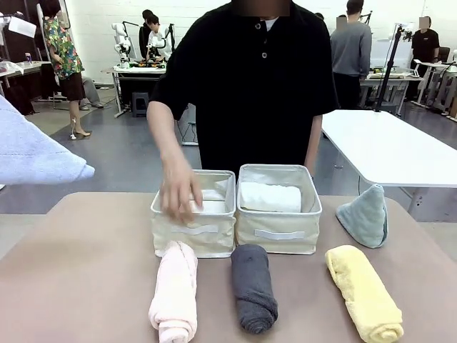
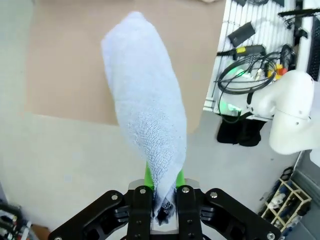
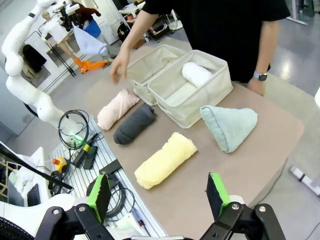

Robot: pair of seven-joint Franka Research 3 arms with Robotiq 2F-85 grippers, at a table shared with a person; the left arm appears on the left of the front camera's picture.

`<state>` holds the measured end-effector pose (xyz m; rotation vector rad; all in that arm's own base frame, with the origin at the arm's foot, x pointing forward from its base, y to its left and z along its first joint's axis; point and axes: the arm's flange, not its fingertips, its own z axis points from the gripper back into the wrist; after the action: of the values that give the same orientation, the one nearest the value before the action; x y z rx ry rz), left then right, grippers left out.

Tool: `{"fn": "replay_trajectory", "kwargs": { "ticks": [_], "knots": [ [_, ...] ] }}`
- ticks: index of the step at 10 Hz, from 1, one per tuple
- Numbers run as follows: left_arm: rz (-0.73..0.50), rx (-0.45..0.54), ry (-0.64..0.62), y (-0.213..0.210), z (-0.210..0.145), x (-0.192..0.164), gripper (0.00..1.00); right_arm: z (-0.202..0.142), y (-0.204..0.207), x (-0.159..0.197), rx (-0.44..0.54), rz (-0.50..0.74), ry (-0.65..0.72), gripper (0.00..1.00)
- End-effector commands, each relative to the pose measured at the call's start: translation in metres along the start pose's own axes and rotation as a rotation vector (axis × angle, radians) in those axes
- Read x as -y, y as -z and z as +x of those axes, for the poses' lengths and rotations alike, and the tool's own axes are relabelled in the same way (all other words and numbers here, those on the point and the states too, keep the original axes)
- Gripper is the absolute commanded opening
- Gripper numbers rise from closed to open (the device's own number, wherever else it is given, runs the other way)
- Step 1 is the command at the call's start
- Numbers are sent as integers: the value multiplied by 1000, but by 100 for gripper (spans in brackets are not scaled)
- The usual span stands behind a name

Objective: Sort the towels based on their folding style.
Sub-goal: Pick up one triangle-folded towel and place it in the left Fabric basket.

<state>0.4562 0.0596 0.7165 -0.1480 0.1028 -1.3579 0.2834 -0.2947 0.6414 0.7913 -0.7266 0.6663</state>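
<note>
Slippage threatens: left jaws, clamped on just the tip of the light blue cone towel [image 2: 145,100] at nine o'clock beyond the surface [image 1: 86,286], could drop it floorward; right jaws gape empty.

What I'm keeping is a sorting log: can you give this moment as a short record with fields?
left gripper: shut on blue towel, held up at the left
right gripper: open, empty
right basket: white towel inside
left basket: person's hand at it
table, before baskets: pink towel, grey towel, yellow towel, rolled
teal towel: cone, right of right basket
</note>
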Motion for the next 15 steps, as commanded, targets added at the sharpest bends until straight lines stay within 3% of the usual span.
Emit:
{"fn": "replay_trajectory", "kwargs": {
  "ticks": [1,2,3,4,9,10,15],
  "knots": [
    [-6,-75,-47,17,-17,-1,0,2,-3,1,24,12,-16,100],
    [-17,-118,-43,14,-53,20,0,2,-3,1,24,12,-16,100],
    [2,-67,-24,9,-96,58,0,2,-3,1,24,12,-16,100],
    [34,-22,-48,12,-114,77,0,2,-3,1,24,12,-16,100],
    [39,51,-142,25,-111,64,0,2,-3,1,24,12,-16,100],
    [19,13,-119,23,-122,70,0,2,-3,1,24,12,-16,100],
    [19,13,-119,23,-122,70,0,2,-3,1,24,12,-16,100]
  ]
}}
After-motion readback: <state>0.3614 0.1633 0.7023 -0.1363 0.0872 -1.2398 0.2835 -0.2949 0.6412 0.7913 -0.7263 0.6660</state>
